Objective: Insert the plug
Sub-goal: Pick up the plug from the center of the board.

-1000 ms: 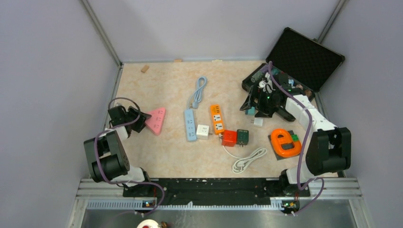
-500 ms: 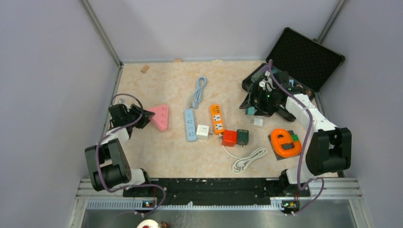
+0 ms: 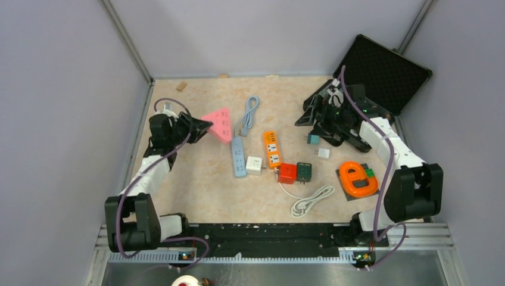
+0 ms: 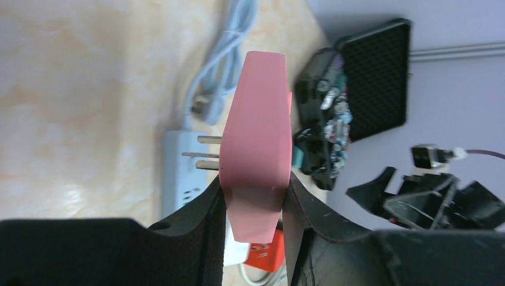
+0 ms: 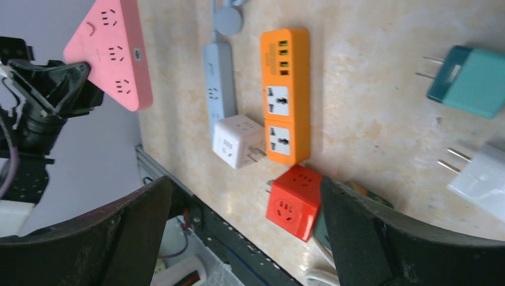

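Note:
My left gripper (image 3: 196, 127) is shut on a pink triangular socket adapter (image 3: 218, 123) and holds it above the table, left of the blue power strip (image 3: 239, 156). In the left wrist view the adapter (image 4: 256, 143) stands edge-on between the fingers (image 4: 199, 220), and its metal prongs (image 4: 205, 155) point left. My right gripper (image 3: 308, 118) is open and empty, hovering near the black case. A teal plug (image 3: 312, 139) and a white plug (image 3: 323, 153) lie on the table below it. Both show in the right wrist view, teal (image 5: 470, 80) and white (image 5: 482, 173).
An orange power strip (image 3: 272, 149), a white cube socket (image 3: 254, 164), a red cube socket (image 3: 287, 173) and a dark green cube (image 3: 304, 171) sit mid-table. A white cable (image 3: 312, 199) lies in front, an orange object (image 3: 357, 177) at right, and an open black case (image 3: 381, 71) at far right.
My left arm has lifted the pink adapter off the table and carried it away and to the right. My right gripper has drawn back a little from the teal plug.

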Tool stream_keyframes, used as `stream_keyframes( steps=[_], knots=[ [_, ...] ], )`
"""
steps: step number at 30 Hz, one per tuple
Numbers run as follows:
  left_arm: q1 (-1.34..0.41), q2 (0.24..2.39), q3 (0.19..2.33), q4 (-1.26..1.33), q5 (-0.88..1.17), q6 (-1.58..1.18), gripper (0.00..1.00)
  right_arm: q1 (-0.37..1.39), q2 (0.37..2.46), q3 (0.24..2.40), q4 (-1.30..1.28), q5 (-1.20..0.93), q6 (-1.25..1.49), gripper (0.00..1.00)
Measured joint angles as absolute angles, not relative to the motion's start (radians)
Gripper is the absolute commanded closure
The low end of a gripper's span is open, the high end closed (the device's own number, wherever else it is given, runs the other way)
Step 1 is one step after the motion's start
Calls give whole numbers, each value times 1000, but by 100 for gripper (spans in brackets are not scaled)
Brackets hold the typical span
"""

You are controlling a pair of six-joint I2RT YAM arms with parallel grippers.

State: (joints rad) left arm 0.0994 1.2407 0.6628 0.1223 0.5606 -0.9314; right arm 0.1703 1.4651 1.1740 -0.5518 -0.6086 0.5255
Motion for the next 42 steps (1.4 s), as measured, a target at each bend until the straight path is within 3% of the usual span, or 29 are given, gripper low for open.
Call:
stream_keyframes(
  steps=[15, 30, 34, 38, 40, 42],
  knots=[
    [-229, 1348, 863, 459, 551, -1245, 100, 244, 1464, 1174, -131, -891, 919, 9],
    [-354, 1419, 924, 621, 530, -1382, 100, 347, 1579, 1235, 238, -943, 1207, 21],
    [-365, 1419, 924, 632, 522, -1390, 100, 349, 1585, 1251, 287, -933, 1258, 31],
    [-369, 1418, 924, 654, 506, -1409, 100, 349, 1586, 1258, 300, -909, 1268, 54],
    [-371, 1414, 924, 664, 500, -1418, 100, 348, 1588, 1258, 299, -902, 1272, 70],
    [-372, 1405, 924, 666, 488, -1424, 93, 348, 1595, 1258, 304, -903, 1278, 86]
  ],
)
